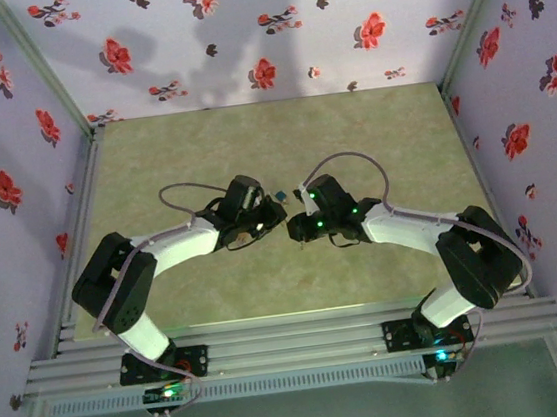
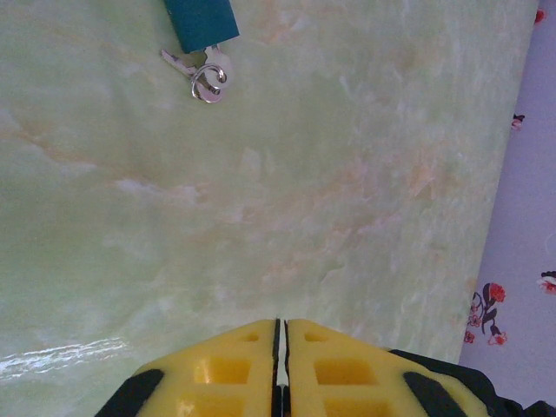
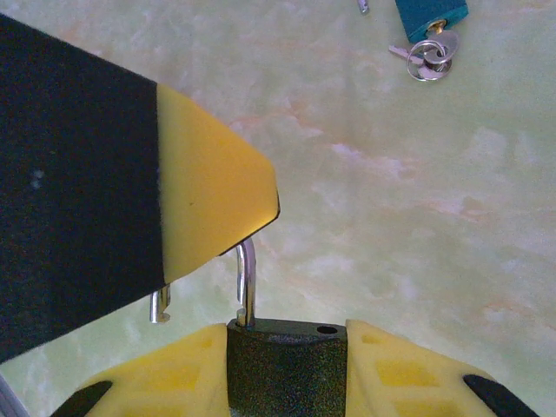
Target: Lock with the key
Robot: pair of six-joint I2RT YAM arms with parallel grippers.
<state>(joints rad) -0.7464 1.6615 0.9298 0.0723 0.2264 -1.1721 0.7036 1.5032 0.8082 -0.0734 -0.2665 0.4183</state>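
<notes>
Gripping item 1, a dark grey rough-textured metal padlock [image 3: 287, 375], the right claw [image 3: 287, 337] has its 2 yellow fingers clamped on either side of the body. The padlock's silver steel shackle [image 3: 248, 282] stands raised out of the body, straight ahead of this claw. Its free leg hangs clear to the left, and its arch is hidden behind a yellow-and-black finger [image 3: 208, 187] of the left claw, which lies across it from the upper left. Left claw [image 2: 280, 328]: 2 yellow fingers nearly shut, a thin gap between them. Item 2, a teal rectangular padlock [image 2: 200, 22], lies on the pale green marbled tabletop [image 2: 330, 217], well ahead of the left claw and to its left, and ahead-right of the right claw. Item 3, small silver keys on a ring [image 2: 207, 76], touch the teal padlock's near end; whether 1 sits in the lock cannot be told.
</notes>
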